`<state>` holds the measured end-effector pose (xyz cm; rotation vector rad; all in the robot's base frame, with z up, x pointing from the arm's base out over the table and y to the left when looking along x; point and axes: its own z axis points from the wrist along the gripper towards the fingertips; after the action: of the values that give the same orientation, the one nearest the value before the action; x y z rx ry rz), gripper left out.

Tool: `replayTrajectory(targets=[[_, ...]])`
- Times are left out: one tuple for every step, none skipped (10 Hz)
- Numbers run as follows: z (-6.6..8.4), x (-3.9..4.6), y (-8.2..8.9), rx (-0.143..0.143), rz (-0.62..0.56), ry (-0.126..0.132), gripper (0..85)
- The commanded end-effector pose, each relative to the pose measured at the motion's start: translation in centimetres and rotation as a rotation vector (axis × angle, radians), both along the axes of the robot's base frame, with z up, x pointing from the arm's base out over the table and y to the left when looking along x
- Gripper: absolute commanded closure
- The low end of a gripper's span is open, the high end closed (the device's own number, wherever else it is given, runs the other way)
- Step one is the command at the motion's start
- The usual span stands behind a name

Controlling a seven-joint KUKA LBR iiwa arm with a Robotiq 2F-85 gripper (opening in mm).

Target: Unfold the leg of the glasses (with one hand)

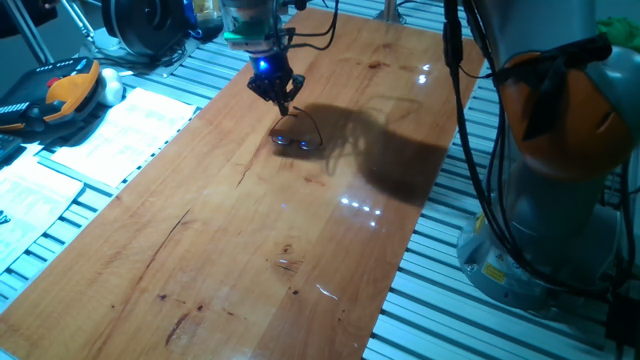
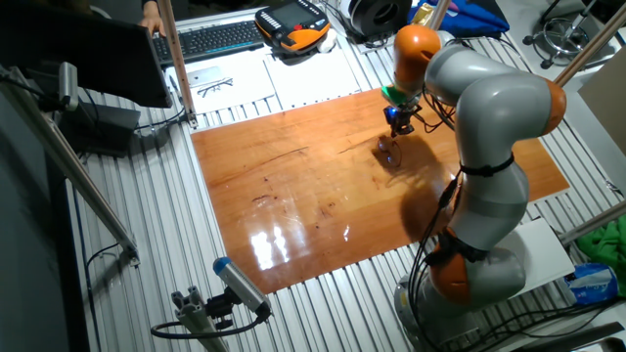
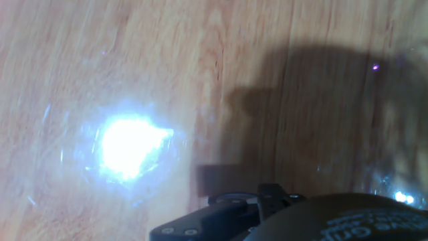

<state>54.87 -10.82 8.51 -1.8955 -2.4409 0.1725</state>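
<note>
The glasses (image 1: 297,140) lie on the wooden bench (image 1: 250,240), with one thin leg rising toward the gripper (image 1: 283,101) poised just above them. Whether its fingers pinch that leg, I cannot tell, nor whether the unfolding is underway; still to come is a gentle outward swing.

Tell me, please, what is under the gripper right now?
The glasses lie on the wooden table just below the gripper. A thin leg rises toward the fingertips. Whether they touch it is too small to tell; the hand view shows only wood and glare.
</note>
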Motion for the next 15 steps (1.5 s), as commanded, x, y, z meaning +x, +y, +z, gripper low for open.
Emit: replayTrajectory(targets=[[0.0,-0.02,0.3,-0.005,-0.004,-0.001,85.0],[0.2,-0.12,1.1,-0.014,-0.018,-0.002,85.0],[0.4,-0.20,1.7,-0.021,-0.026,0.000,85.0],[0.7,-0.25,2.3,-0.024,-0.033,0.000,85.0],[0.9,-0.29,2.8,-0.029,-0.043,0.000,85.0],[1.1,-0.39,3.4,-0.032,-0.053,-0.002,85.0],[1.2,-0.52,3.9,-0.034,-0.061,-0.007,85.0],[1.1,-0.66,4.3,-0.035,-0.068,-0.011,85.0],[0.9,-0.76,4.5,-0.038,-0.071,-0.016,85.0],[0.9,-0.76,4.5,-0.043,-0.073,-0.022,85.0],[1.4,-0.79,4.1,-0.041,-0.076,-0.041,85.0],[1.8,-0.74,3.7,-0.033,-0.076,-0.053,85.0],[1.9,-0.58,3.4,-0.041,-0.075,-0.066,85.0],[2.0,-0.42,2.9,-0.052,-0.081,-0.074,85.0],[2.4,-0.24,2.2,-0.042,-0.083,-0.072,85.0]])
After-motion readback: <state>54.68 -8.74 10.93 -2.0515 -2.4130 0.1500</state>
